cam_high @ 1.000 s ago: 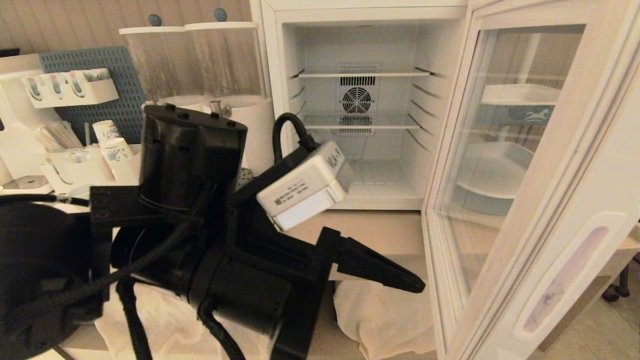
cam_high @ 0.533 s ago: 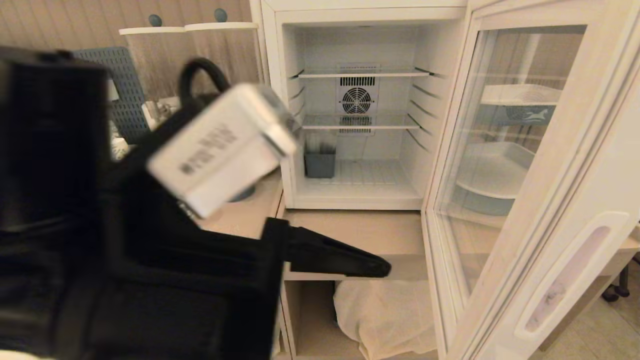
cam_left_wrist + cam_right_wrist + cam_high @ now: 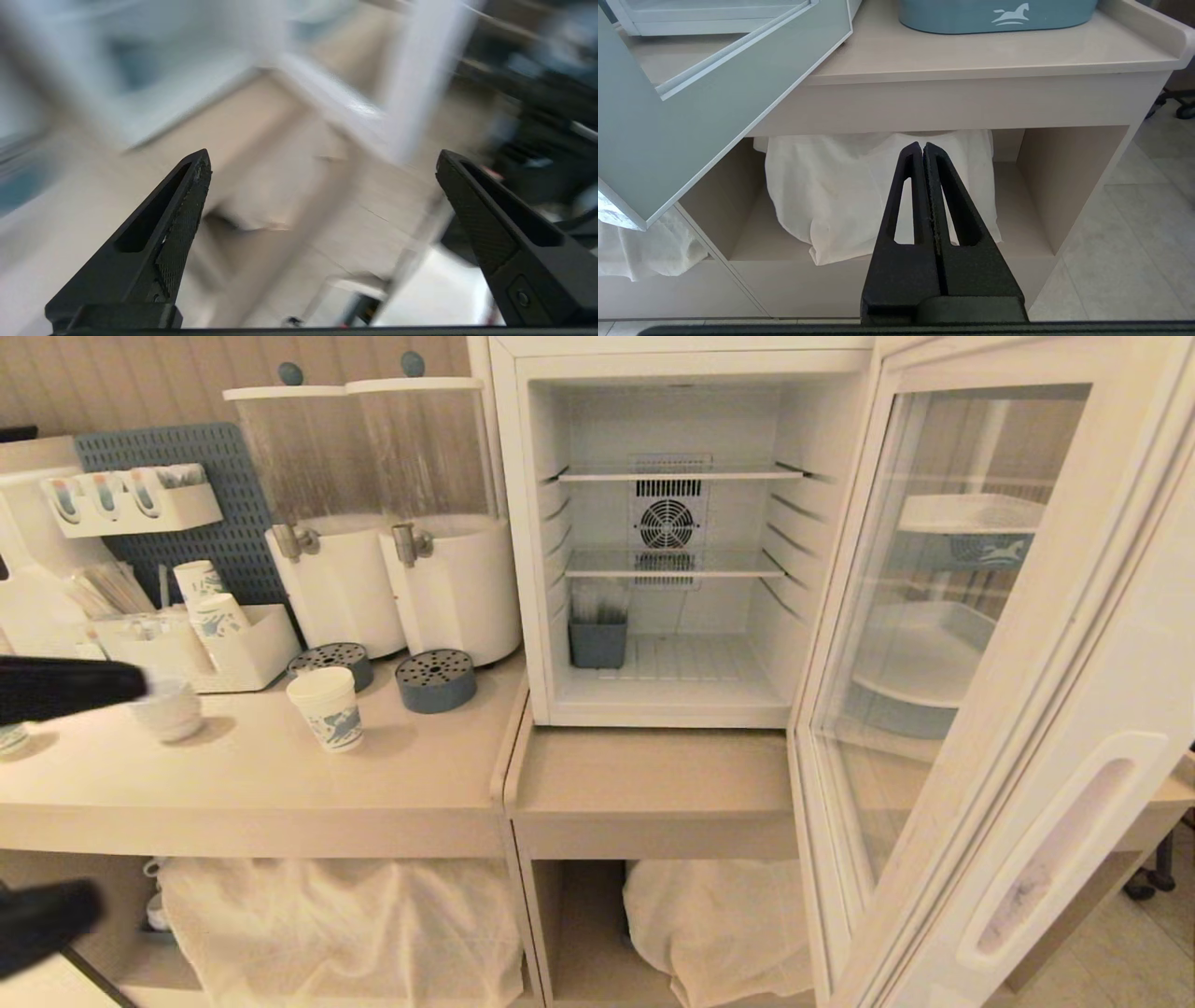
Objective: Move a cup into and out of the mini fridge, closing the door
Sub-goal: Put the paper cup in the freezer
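Black left gripper (image 3: 322, 161) gapes empty by the counter; right gripper (image 3: 923, 145) pressed closed.

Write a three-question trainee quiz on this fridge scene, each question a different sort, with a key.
1. True or false: the door of the mini fridge is shut.
2. Multiple choice: the cup stands A) on the fridge's lower shelf, B) on the counter beside the fridge, C) between the left gripper's fingers.
3. Fill in: the left gripper is open and empty; the right gripper, low before the cabinet, is ____.

Key: 1 false, the door stands wide open. 2 B. 3 shut.
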You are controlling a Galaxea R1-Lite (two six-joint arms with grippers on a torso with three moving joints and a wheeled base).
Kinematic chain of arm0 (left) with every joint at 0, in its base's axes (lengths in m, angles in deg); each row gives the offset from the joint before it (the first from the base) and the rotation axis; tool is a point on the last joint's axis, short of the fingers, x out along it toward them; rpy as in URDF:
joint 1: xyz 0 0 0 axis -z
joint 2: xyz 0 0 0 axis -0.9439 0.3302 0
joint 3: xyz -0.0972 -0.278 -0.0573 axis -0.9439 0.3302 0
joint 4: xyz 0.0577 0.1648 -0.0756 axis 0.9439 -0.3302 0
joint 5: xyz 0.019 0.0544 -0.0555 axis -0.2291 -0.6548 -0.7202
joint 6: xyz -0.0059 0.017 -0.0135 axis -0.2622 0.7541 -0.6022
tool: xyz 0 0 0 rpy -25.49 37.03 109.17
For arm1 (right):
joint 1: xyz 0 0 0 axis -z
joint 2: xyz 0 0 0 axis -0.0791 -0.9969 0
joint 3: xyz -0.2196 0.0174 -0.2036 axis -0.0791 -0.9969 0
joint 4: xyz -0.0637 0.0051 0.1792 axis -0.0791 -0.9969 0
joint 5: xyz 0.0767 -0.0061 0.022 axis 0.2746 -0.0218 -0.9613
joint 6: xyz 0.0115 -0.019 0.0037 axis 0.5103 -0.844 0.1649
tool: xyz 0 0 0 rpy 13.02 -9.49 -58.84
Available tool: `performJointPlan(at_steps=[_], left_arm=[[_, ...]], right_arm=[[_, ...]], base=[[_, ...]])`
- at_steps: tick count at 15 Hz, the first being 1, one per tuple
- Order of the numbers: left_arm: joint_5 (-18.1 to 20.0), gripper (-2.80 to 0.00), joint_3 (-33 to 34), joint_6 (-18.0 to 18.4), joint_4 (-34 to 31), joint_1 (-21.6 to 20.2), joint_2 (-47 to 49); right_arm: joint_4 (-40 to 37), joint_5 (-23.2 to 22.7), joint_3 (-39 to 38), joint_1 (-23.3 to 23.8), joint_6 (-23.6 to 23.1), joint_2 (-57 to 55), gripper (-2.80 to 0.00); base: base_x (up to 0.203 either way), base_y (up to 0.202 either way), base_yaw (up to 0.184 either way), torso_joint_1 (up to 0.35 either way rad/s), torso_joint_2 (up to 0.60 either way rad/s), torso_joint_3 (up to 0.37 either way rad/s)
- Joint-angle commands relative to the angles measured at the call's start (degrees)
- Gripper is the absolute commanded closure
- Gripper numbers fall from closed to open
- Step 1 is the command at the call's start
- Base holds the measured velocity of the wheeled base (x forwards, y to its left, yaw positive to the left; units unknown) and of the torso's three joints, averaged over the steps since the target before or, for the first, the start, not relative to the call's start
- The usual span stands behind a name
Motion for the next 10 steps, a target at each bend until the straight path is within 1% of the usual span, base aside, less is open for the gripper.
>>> performJointPlan(at_steps=[1, 2, 4, 5, 6, 7, 8, 9, 10], left_arm=[[-0.7, 0.00, -0.4, -0.5, -4.4, -9.1, -11.3], [-0.8, 0.00, -0.5, -0.8, -7.1, -13.1, -15.4], [0.2, 0.00, -0.9, -1.4, -14.5, -17.9, -24.1], [0.8, 0.00, -1.2, -1.8, -18.5, -20.4, -26.8], [1.2, 0.00, -1.6, -2.3, -21.1, -21.7, -27.8], [1.2, 0.00, -3.8, -3.6, -25.8, -23.9, -29.6], [1.7, 0.00, -8.3, -4.9, -34.0, -26.2, -31.2], [2.8, 0.00, -14.2, -6.5, -40.6, -27.8, -32.4], [4.4, 0.00, -20.4, -9.1, -45.9, -29.2, -33.2]], right_arm=[[0.0, 0.0, -0.1, -0.1, 0.0, -0.1, 0.00], [0.0, 0.0, -0.1, 0.0, 0.0, -0.1, 0.00], [0.0, 0.0, -0.1, 0.0, 0.0, -0.1, 0.00], [0.0, 0.0, -0.1, 0.0, 0.0, -0.1, 0.00], [0.0, 0.0, 0.0, 0.0, 0.0, -0.1, 0.00], [0.1, 0.0, -0.1, -0.1, 0.0, -0.1, 0.00], [0.0, 0.0, -0.1, -0.1, 0.0, -0.1, 0.00], [0.0, 0.0, -0.1, 0.0, 0.0, -0.1, 0.00], [-0.1, 0.0, 0.0, 0.0, 0.0, 0.0, 0.00]], base=[[0.000, 0.000, 0.000, 0.000, 0.00, 0.000], [0.000, 0.000, 0.000, 0.000, 0.00, 0.000], [0.000, 0.000, 0.000, 0.000, 0.00, 0.000], [0.000, 0.000, 0.000, 0.000, 0.00, 0.000], [0.000, 0.000, 0.000, 0.000, 0.00, 0.000], [0.000, 0.000, 0.000, 0.000, 0.00, 0.000], [0.000, 0.000, 0.000, 0.000, 0.00, 0.000], [0.000, 0.000, 0.000, 0.000, 0.00, 0.000], [0.000, 0.000, 0.000, 0.000, 0.00, 0.000]])
